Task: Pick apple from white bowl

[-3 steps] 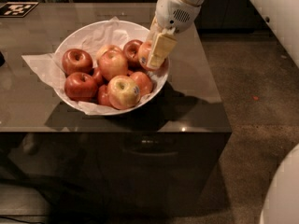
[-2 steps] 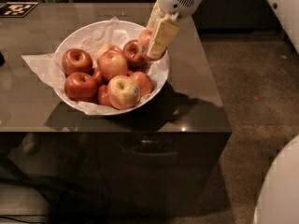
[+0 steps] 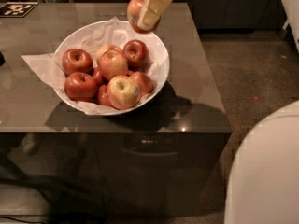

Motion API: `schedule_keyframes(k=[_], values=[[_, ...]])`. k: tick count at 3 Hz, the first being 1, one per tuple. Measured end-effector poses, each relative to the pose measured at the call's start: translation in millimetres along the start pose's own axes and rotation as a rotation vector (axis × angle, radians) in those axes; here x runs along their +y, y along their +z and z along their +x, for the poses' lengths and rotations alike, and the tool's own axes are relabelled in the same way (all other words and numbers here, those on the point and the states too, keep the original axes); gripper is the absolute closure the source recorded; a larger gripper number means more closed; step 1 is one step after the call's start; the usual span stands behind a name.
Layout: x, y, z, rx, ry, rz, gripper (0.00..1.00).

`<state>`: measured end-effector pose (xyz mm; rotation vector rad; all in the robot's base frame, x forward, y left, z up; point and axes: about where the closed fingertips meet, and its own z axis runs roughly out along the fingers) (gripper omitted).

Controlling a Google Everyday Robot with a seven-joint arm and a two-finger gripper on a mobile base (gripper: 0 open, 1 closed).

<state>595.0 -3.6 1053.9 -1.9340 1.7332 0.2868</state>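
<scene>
the gripper [image 3: 145, 14] hangs at the top edge of the view, above the far rim of the white bowl [image 3: 161, 59], and it is clamped on the apple [image 3: 134, 7]. one pale finger [image 3: 154, 3] lies across the fruit's front. the other finger is hidden behind it. the apple is in the air, clear of the bowl and of the fruit left inside, with its dark sticker [image 3: 134, 19] facing the camera.

the main risk i see is a slip. the skin is smooth and round, and the visible finger covers only a narrow strip of it, so a jerk or a fast swing could roll the apple out of the grip. if it dropped from here it would probably hit the rim or the pile below (bruising fruit, maybe knocking one out). it could also bounce onto the surface [image 3: 201, 83] and roll toward the near edge. a steady carry away from the bowl looks the safer course.

the bowl sits on the surface, lined with crumpled paper [image 3: 38, 63] that spills past its left side. several apples are packed in its near half, touching one another: a yellow-green apple [image 3: 123, 91] at the front, darker red apples [image 3: 77, 61] to the left and back, and a paler one [image 3: 112, 64] in the middle. the far part of the lining is bare.
</scene>
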Motion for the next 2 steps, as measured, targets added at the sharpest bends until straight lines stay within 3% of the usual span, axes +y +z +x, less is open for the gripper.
schedule_keyframes(k=[1, 2], values=[[-9.8, -24.1, -37.3, -0.067, -0.038, 0.053, 1.00], [-19.9, -25.0, -44.0, -0.090, -0.040, 0.090, 1.00]])
